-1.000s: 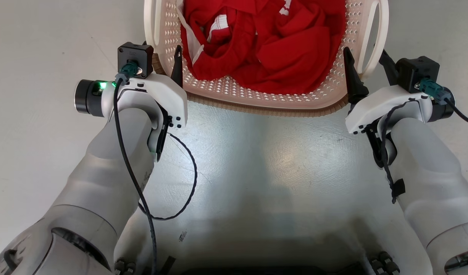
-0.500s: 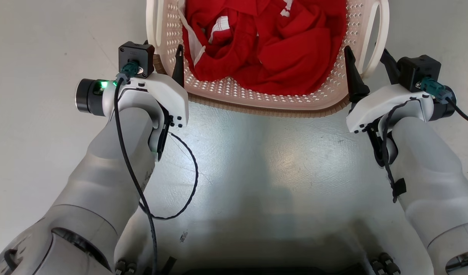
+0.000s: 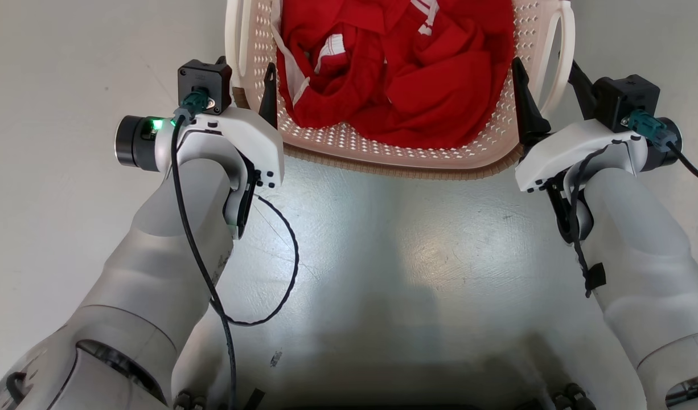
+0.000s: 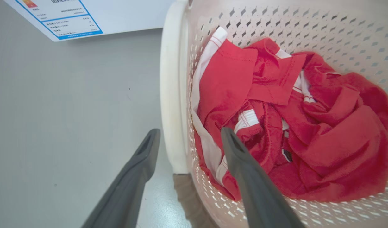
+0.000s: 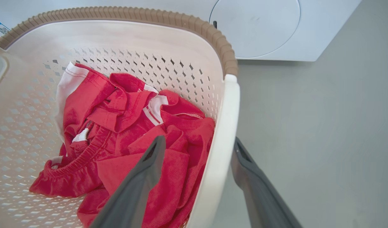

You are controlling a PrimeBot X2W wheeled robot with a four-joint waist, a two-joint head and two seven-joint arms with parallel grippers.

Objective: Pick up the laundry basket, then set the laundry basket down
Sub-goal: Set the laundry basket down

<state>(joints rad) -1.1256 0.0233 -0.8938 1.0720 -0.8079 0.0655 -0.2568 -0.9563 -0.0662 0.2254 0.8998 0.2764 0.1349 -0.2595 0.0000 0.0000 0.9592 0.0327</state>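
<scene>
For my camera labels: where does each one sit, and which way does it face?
Head view: on the head, facing down at floor and laundry basket; both forearms, left gripper, right gripper.
Left wrist view: along its fingers, astride the left handle.
Right wrist view: along its fingers, astride the right handle, washer beyond.
Shared: red clothes.

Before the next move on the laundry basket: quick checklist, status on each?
1. Left gripper open, straddling left handle: ok.
2. Right gripper open, straddling right handle: ok.
3. Inner fingers free of the red clothes: cannot tell.
4. Clothes inside the laundry basket, none over its rim: ok.
5. Left arm's cable loop apart from the basket: ok.
</scene>
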